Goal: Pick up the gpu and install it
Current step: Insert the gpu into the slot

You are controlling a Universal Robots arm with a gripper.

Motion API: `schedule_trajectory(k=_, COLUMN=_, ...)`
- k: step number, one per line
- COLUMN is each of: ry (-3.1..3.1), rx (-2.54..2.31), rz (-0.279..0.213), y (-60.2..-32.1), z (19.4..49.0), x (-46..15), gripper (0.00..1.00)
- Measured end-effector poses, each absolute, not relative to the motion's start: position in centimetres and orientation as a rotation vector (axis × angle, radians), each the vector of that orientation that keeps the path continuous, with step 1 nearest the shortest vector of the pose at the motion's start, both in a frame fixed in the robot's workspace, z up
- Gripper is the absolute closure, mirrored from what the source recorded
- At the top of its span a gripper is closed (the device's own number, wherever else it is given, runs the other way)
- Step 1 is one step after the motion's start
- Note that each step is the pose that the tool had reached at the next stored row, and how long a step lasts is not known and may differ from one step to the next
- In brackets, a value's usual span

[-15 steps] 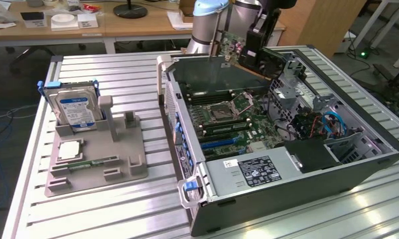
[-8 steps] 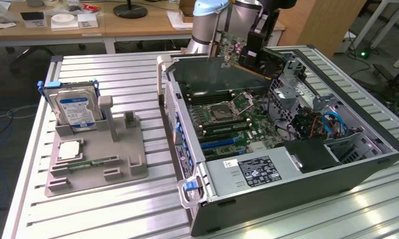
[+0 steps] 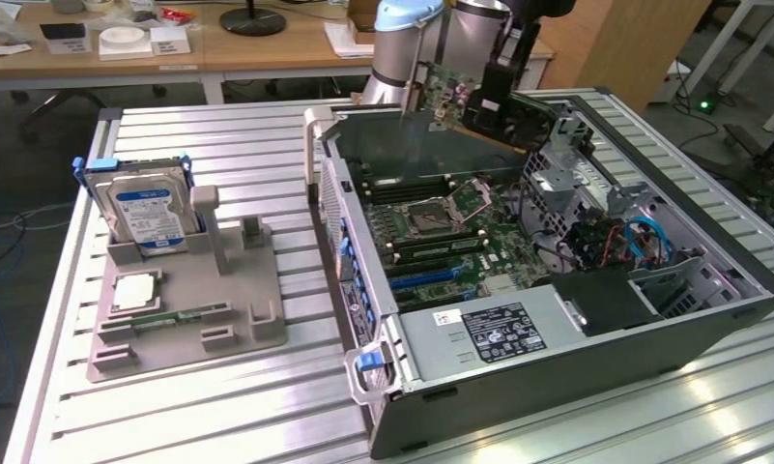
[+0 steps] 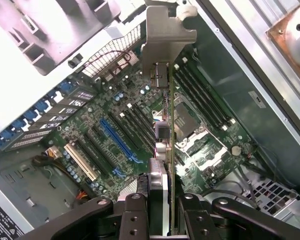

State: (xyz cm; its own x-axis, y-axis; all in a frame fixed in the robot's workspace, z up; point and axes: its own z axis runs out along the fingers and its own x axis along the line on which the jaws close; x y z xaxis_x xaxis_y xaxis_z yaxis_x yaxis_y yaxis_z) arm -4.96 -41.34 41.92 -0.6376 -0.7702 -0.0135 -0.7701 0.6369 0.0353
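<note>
Above the far end of the open computer case (image 3: 593,372), we see the gpu (image 3: 444,99) hanging clear of the motherboard (image 3: 471,246), not seated in any slot. It stands on edge, its long axis roughly level and running across the case, dipping slightly toward the exterior view's right. Its pale metal bracket (image 4: 167,40) marks the end that points to the exterior view's left, toward the case wall; the black-faced part lies at the other end. From the wrist view we look down the thin edge of the card, with the blue expansion slot (image 4: 117,140) and the processor socket (image 4: 187,120) on the board below it, one to each side. We find the gripper (image 4: 162,217) clamped on the card's upper edge, its fingers (image 4: 135,220) drawn in narrow, one against each face. Well apart, on the slatted table (image 3: 206,416) at the exterior view's left, a grey holder (image 3: 232,290) carries a hard drive (image 3: 148,213) with a blue label, standing upright.
</note>
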Motion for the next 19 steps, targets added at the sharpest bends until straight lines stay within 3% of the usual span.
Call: schedule_trajectory(k=19, ry=-2.723, rx=1.554, rz=-0.059, y=-41.34, z=41.92, x=-4.96, gripper=0.72)
